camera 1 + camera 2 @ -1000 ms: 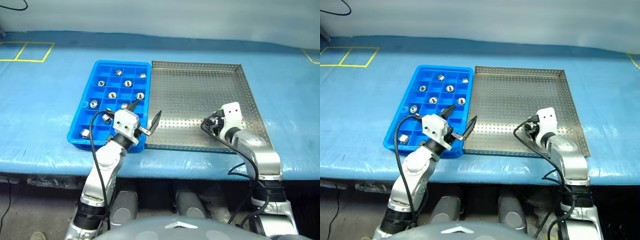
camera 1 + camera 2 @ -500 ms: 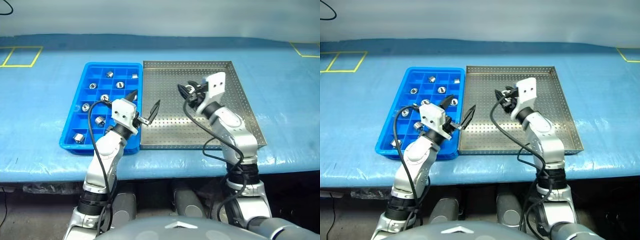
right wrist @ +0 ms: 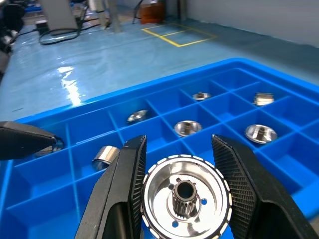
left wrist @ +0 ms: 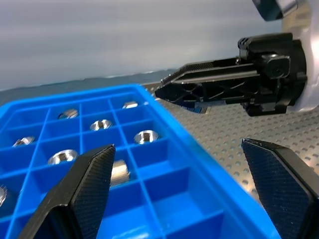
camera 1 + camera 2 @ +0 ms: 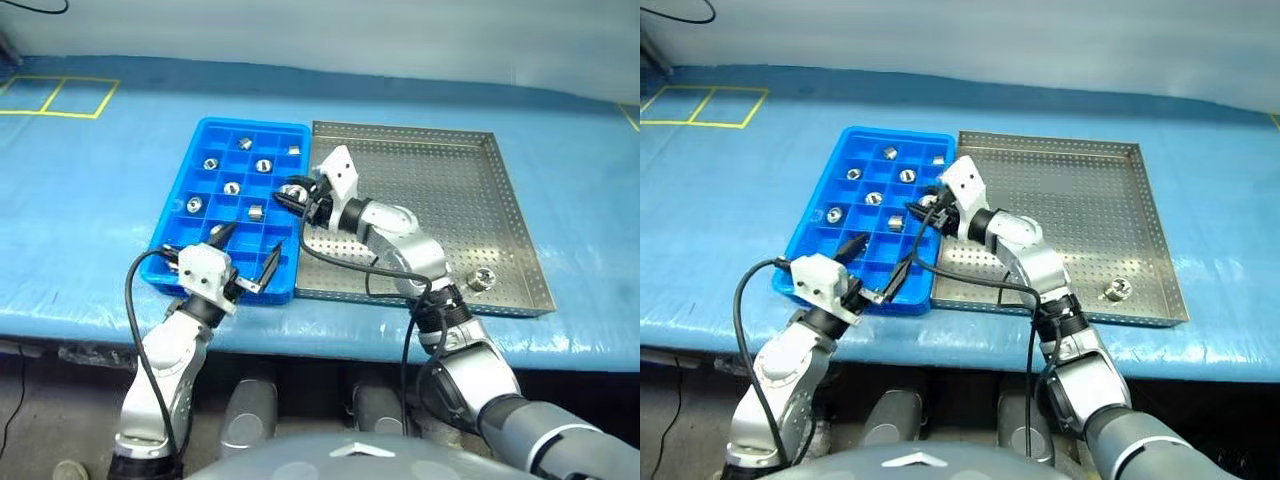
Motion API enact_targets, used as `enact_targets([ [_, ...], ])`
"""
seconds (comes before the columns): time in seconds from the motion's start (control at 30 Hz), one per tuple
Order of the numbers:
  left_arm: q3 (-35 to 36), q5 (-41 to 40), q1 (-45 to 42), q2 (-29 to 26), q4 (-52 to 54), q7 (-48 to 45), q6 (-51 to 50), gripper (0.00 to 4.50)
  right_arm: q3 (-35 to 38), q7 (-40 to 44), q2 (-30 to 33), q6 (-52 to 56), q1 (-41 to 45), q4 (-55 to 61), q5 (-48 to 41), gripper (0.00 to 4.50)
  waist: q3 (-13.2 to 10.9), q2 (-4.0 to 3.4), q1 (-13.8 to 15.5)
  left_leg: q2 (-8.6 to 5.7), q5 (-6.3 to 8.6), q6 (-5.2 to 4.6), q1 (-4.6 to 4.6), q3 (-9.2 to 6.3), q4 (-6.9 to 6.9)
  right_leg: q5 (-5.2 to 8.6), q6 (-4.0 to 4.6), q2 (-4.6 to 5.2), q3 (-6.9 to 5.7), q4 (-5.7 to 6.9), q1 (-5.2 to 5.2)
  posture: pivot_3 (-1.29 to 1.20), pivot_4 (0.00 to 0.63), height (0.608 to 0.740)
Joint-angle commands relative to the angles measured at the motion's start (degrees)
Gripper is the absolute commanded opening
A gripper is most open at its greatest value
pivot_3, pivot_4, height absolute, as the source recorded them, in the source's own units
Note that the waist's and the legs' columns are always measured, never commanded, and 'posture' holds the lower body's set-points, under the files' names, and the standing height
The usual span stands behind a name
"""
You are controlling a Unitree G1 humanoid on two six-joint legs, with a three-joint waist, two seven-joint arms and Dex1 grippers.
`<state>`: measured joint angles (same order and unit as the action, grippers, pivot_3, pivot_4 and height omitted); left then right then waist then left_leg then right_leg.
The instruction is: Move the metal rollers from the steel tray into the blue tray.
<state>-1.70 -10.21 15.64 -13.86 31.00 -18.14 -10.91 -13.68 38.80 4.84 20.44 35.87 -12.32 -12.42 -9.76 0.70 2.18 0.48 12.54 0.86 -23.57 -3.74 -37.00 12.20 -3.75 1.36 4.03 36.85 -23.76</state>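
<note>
Metal rollers, shiny silver rings with hollow centres, lie one to a compartment across the blue tray, left of centre. One more lies on the perforated steel tray, lower right. The right gripper is clamped on a toothed silver roller above the blue tray's right edge. The left gripper is spread wide and holds nothing.

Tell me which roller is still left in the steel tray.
The lone metal roller near the steel tray front right corner; the others sit in blue tray compartments, apart from one held in the right gripper.
</note>
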Motion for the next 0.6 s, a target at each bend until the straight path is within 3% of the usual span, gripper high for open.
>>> enact_targets([
  [0.03, 2.9, -0.8, 2.1, -1.0, 5.4, 0.5, 0.0, 4.5, -1.7, 4.3, -0.5, -1.4, 2.4, -0.1, -0.4, 1.73, 0.0, -0.01, 0.8, 0.01, 0.0, 0.01, 0.0, -0.01, 0.0, 0.01, 0.02, 0.0, -0.01, 0.0, 0.0, 0.34, 0.15, 0.74],
  [0.3, 5.9, -1.1, 5.0, -1.0, 8.0, 1.5, -0.5, 4.5, -6.7, 11.5, 0.6, 0.4, 1.4, 0.1, 0.4, 1.73, 0.0, -0.03, 3.4, 0.0, 0.0, 0.03, -0.02, -0.02, 0.04, 0.05, 0.07, 0.0, -0.05, -0.03, -0.03, 0.37, 0.15, 0.74],
  [0.6, 5.6, -1.1, 3.4, -1.4, 7.8, 1.0, -2.1, 4.5, -9.0, 10.5, -0.7, 0.3, -0.8, -3.0, 3.4, 1.73, 0.0, -0.03, 3.7, 0.01, 0.0, 0.06, -0.02, -0.01, 0.05, 0.06, 0.07, 0.0, -0.07, -0.02, -0.03, 0.35, 0.15, 0.74],
])
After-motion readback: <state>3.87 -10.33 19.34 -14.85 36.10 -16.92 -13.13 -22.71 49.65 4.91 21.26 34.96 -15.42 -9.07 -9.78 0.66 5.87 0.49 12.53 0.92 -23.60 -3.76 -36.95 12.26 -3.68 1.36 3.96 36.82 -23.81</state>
